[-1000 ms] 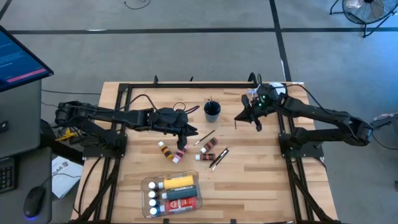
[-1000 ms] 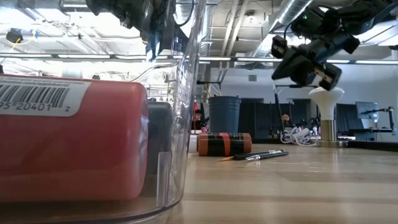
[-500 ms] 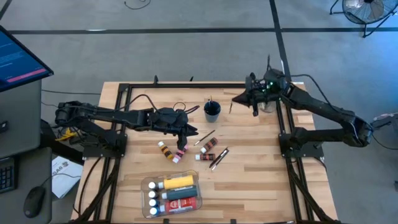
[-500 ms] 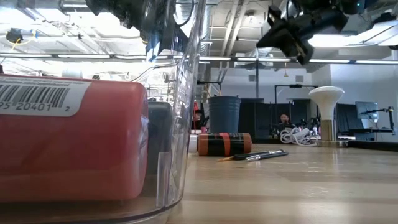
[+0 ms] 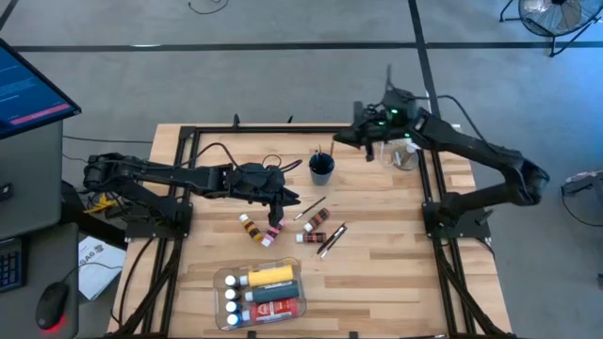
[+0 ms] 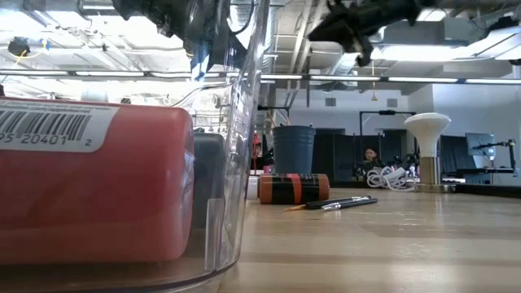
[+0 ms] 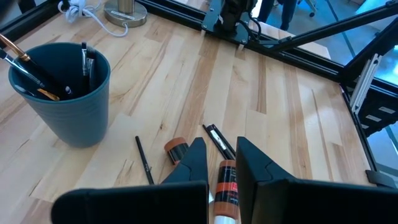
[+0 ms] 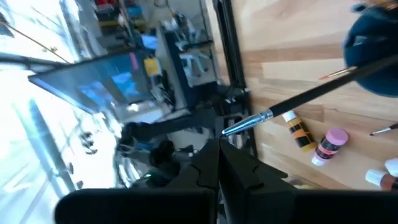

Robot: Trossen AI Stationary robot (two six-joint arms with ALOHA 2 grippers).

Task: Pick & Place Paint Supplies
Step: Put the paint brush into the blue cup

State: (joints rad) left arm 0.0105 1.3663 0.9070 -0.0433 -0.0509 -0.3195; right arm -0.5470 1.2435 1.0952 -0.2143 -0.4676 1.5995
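Right gripper (image 5: 350,138), clamped on a brush (image 8: 305,99), has been carried from 3 toward 1 o'clock of the blue cup (image 5: 321,169); drop-in judged next. Left gripper (image 5: 277,213) kept closed, apparently empty, over tubes (image 5: 254,229).

Right hand (image 5: 363,138) raised beside dark blue round cup (image 5: 321,169), left hand (image 5: 279,209) low over small tubes on wooden bench (image 5: 396,254).
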